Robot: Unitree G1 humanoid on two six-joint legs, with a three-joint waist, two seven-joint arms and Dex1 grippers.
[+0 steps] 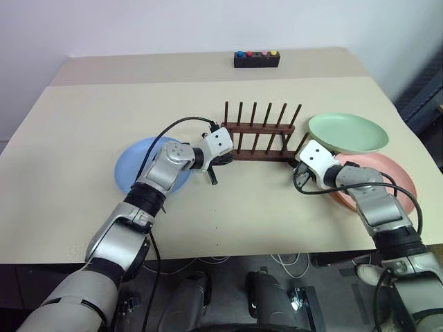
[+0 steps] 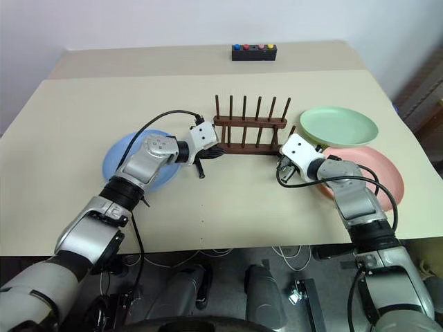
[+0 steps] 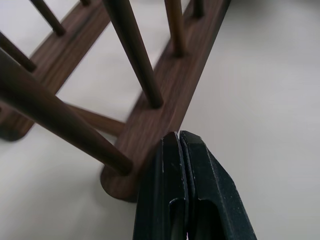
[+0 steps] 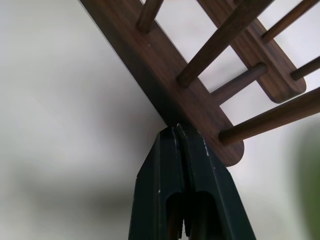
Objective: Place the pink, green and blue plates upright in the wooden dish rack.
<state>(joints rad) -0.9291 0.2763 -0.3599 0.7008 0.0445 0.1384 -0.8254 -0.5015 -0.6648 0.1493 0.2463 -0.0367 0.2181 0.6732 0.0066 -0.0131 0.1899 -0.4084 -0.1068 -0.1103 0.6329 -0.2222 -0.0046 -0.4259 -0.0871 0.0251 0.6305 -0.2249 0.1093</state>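
Dark brown wood made up the wooden dish rack (image 1: 259, 135), which stood empty near the middle of the beige table (image 1: 83, 131), its two rows of pegs upright. Left of the rack, the blue plate (image 1: 135, 162) lay flat, partly under the left arm. Right of the rack lay the green plate (image 1: 348, 131), flat, and nearer the robot from it the pink plate (image 1: 394, 173), flat too, with the green plate's rim overlapping its far edge. None of the three plates was in the rack.

At the rack's left end the left gripper (image 3: 178, 142) had its fingers clenched together on nothing, their tips right at the edge of the near base rail. At the rack's right end the right gripper (image 4: 180, 132) was likewise pinched closed and empty, tips against the side of the same rail. Beyond the rack, at the table's far edge, sat a black box (image 1: 257, 59) with coloured buttons.
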